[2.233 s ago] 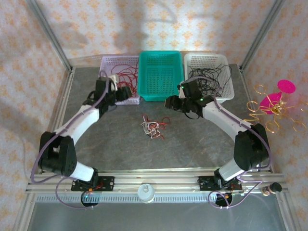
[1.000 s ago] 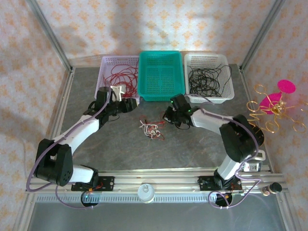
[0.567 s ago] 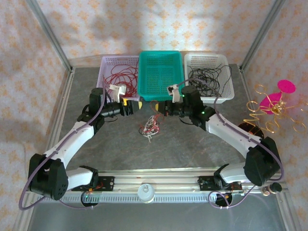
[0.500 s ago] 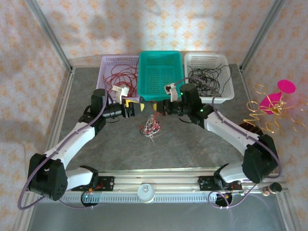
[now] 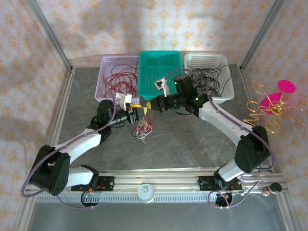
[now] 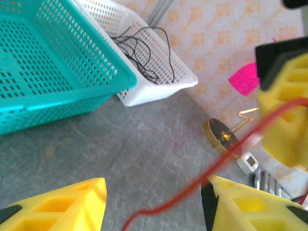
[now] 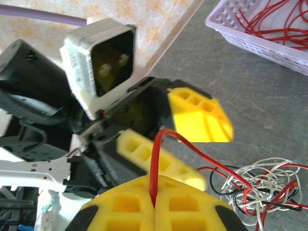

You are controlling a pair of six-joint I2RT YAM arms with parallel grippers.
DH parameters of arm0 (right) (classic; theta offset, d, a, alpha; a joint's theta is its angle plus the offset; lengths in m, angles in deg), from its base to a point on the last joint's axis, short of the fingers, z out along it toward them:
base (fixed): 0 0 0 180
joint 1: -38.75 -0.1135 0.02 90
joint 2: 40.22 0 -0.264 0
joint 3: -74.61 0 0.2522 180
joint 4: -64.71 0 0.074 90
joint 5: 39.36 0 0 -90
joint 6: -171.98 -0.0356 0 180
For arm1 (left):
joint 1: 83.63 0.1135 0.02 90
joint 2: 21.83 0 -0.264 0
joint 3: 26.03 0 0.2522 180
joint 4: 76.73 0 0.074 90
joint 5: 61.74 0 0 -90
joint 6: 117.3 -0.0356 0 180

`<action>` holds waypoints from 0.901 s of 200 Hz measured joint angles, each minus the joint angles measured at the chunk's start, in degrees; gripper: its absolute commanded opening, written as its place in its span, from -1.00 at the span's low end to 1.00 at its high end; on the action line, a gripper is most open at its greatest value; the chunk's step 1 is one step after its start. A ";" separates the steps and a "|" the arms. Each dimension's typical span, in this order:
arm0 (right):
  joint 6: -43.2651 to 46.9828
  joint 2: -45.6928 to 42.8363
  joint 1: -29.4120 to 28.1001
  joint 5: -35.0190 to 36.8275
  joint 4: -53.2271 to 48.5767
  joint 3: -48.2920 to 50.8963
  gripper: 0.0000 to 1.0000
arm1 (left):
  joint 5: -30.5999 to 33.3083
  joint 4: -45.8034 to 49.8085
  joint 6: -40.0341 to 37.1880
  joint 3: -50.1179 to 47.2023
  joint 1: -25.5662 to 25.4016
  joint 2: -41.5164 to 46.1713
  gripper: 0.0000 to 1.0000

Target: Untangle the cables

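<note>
Nearest us, the cables (image 5: 142,130) sit as a small clump on the table (image 5: 192,144), just in front of both grippers. In the right wrist view we see what the top view blurs: the right gripper (image 7: 155,193) is clamped tight on the red strand (image 7: 161,144), which arches from the pinch down to the clump. In the left wrist view the left gripper (image 6: 154,202) is spread apart, holding nothing, with that strand running diagonally between its fingers (image 6: 72,202). Half a second ago the grippers were wider apart; now they are nearly tip to tip. Farthest back is the teal basket (image 5: 161,53).
</note>
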 measured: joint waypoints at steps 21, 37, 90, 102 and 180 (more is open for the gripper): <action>0.17 0.00 0.00 -1.40 -1.01 -1.09 -0.94 | 0.90 -5.14 1.86 0.00 0.00 -3.15 -0.20; 0.13 0.00 0.00 -1.55 -1.57 -1.09 -0.91 | 1.57 -7.69 3.28 0.00 0.00 -4.42 -0.58; -0.26 -1.60 -1.05 2.73 0.11 1.62 -0.62 | 5.99 -9.97 3.15 0.02 -0.26 -1.57 -0.99; -0.74 -3.41 -2.38 8.00 1.55 3.85 -0.68 | 6.99 -8.24 2.64 0.02 -0.28 0.74 -1.00; -6.05 -6.67 -11.13 35.80 17.31 12.57 -0.21 | 14.19 8.85 -0.81 1.01 -2.69 13.49 -1.00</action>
